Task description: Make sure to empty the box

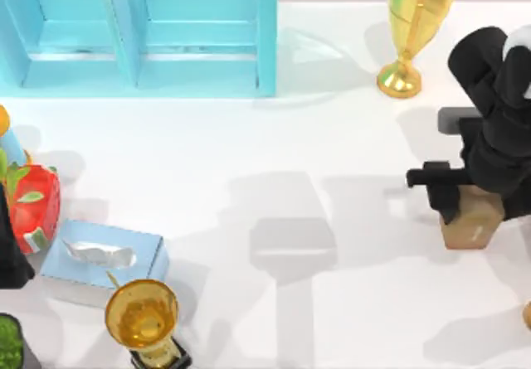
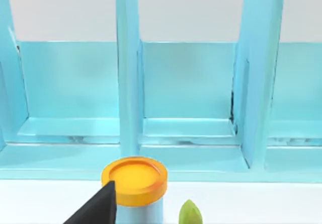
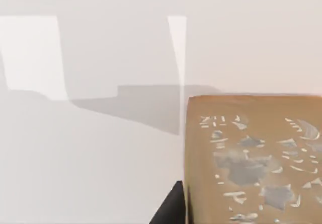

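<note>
On the table's (image 1: pixel 274 153) right side you see the right claw (image 1: pixel 452 207) down over a tan box (image 1: pixel 474 220), which sits there under the black arm; you cannot tell whether the claw is open or gripping it. The right wrist view shows the box's tan face (image 3: pixel 251 158) up close with a dark fingertip (image 3: pixel 173 209) beside it. Your left arm sits at the left edge near the red fruit (image 1: pixel 33 207), tissue pack (image 1: pixel 104 257) and gold trophy (image 1: pixel 143 319). A blue shelf (image 1: pixel 141 33) stands at the back.
</note>
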